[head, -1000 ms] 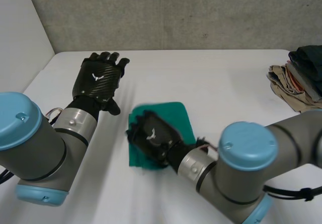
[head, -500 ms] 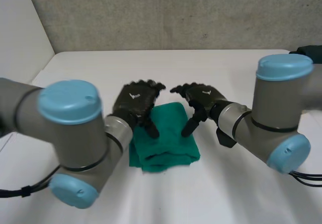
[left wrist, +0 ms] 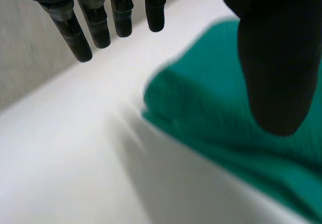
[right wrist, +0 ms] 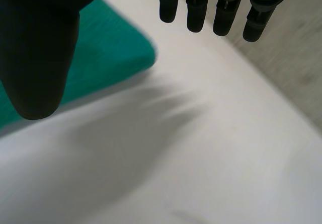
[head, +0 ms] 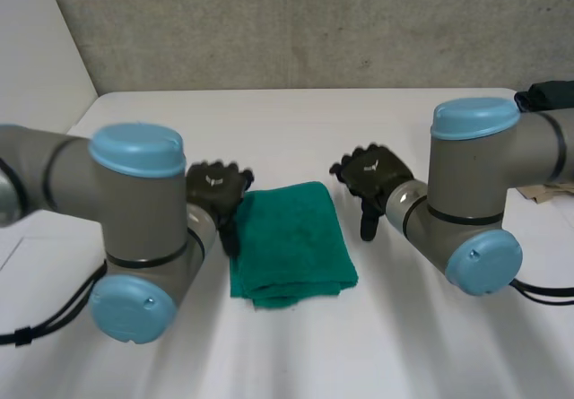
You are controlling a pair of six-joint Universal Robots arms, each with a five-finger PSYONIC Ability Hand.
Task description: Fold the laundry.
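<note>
Green towel (head: 291, 242) folded, roughly rectangular

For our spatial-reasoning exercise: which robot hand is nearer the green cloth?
Left. The left hand is at the green cloth's left edge; the right hand hangs beside its right edge, apart.

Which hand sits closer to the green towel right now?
The left hand, at the green towel's left edge. The right hand stands off its right side, with bare white table between them.
</note>
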